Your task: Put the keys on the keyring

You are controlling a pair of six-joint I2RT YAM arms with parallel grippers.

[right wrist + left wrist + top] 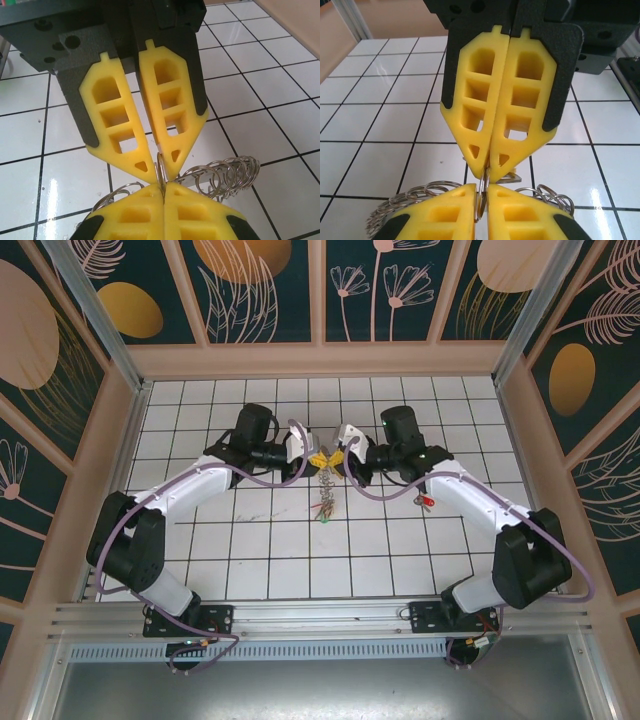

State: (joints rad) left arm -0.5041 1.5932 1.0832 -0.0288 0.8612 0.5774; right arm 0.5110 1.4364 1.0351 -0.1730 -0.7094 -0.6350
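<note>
You have both grippers meeting tip to tip above the middle of the tiled table (250, 550). The left gripper (481, 189) is slightly open around a thin loop of the keyring (422, 194), and the right gripper (164, 186) pinches the same loop from the opposite side. In your overhead view the keyring's coiled length trails from that pinch toward the arm bases with a green-headed key (325, 519) at its end, while a red-headed key (427, 502) lies on the tiles just beside the right arm, apart from the ring.
</note>
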